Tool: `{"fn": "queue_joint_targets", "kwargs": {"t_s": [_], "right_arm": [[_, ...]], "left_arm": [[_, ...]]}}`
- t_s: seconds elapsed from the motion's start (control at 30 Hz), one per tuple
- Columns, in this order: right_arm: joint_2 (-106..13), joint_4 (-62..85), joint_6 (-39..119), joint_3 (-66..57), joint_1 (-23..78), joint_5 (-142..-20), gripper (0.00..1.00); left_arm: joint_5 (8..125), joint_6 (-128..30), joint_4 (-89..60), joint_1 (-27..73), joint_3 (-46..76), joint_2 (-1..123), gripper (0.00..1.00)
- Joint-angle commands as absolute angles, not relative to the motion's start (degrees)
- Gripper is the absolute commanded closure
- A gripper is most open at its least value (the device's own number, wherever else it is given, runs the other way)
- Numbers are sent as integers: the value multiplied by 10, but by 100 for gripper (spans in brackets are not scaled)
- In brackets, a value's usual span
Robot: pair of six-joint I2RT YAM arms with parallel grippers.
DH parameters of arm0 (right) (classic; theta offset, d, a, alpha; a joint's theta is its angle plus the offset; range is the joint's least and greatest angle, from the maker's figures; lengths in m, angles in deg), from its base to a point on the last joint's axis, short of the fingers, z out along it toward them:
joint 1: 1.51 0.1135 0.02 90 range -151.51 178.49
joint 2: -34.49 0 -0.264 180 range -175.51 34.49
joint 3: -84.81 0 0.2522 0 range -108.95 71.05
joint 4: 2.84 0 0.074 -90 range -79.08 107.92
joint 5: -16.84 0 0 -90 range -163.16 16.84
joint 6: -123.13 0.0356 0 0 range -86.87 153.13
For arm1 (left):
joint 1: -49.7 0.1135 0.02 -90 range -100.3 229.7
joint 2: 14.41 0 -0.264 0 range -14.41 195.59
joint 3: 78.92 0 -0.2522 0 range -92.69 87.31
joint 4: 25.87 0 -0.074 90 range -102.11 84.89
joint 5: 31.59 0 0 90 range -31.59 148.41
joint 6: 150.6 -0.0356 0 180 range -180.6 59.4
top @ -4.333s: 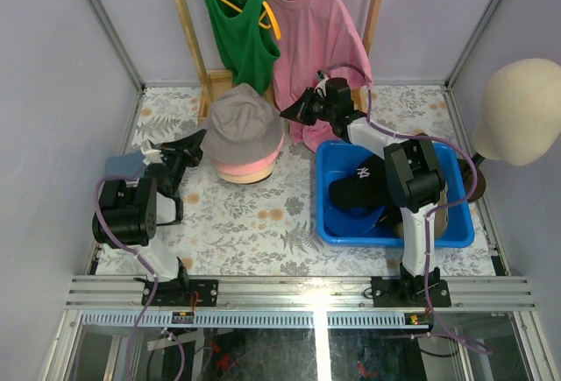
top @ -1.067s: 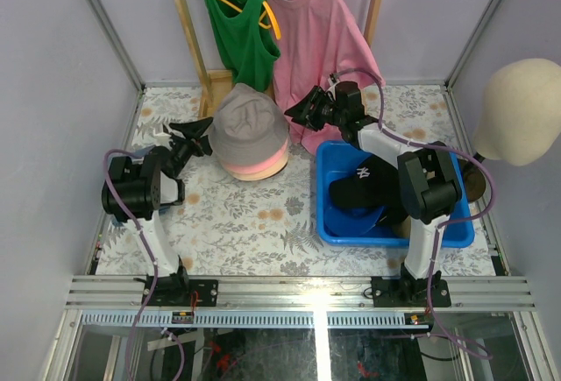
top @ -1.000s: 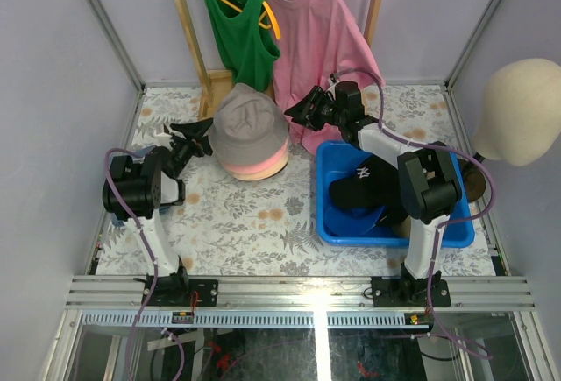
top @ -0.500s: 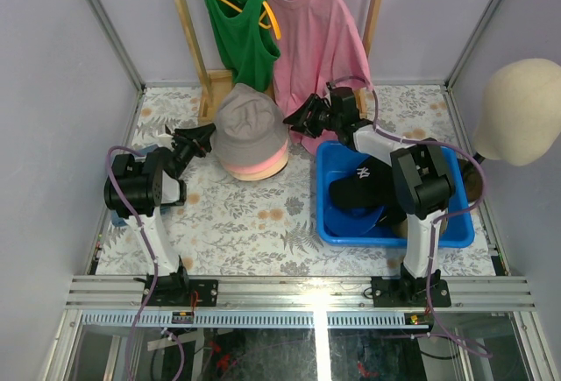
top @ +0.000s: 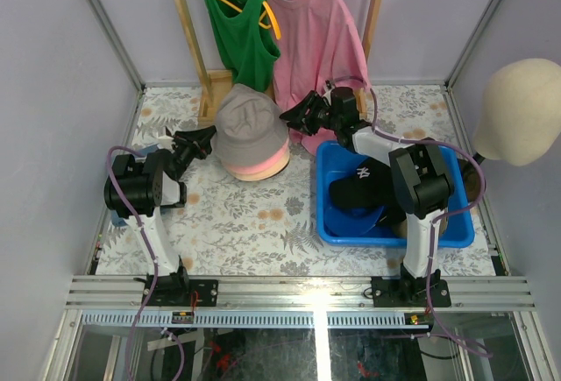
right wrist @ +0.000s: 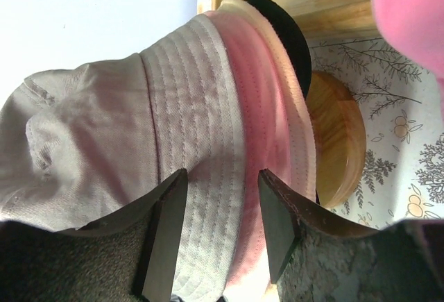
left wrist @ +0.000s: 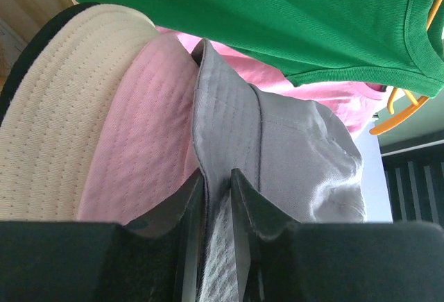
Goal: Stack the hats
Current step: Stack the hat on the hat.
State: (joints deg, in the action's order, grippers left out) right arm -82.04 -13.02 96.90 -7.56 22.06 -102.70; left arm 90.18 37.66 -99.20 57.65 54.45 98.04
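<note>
**Hat stack.** The grey bucket hat (top: 252, 122) lies on top of the stack, which stands left of the blue bin (top: 386, 238) and close to it. Under the grey hat come the pink hat (left wrist: 146, 128), the beige hat (left wrist: 62, 107) and a black brim (right wrist: 288, 31) at the bottom. The stack rests on a round wooden disc (right wrist: 340, 135).

**Left gripper** (left wrist: 216, 175). It is on the side of the stack away from the blue bin. Its fingers are pressed together on the grey hat's brim, with fabric pinched between them.

**Right gripper** (right wrist: 222, 177). It is on the side of the stack facing the blue bin, just off that bin's far left corner. Its fingers stand apart – the grey brim shows in the gap. The pictures do not show whether they touch it.

**Blue bin.** It holds a black cap with a white logo (top: 358, 184). The green shirt (left wrist: 277, 17) hangs beyond the stack, further from the bin.
</note>
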Motion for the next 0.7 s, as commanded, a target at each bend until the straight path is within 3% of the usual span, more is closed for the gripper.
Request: {"fn": "queue_joint_targets", "kwargs": {"t_s": [0.0, 0.13, 0.3, 0.43, 0.67], "right_arm": [[-813, -177, 996, -63, 226, -1054, 47], [-810, -205, 1014, -44, 226, -1058, 50], [-814, -225, 1032, -41, 226, -1062, 83], [-814, -220, 1027, -39, 225, -1061, 100], [-821, -164, 981, -42, 223, -1051, 100]], "left_arm": [[918, 360, -1034, 571, 551, 987, 82], [918, 359, -1034, 571, 551, 986, 82], [919, 357, -1034, 571, 552, 989, 84], [918, 354, -1033, 572, 558, 988, 88], [913, 336, -997, 571, 578, 982, 95]]}}
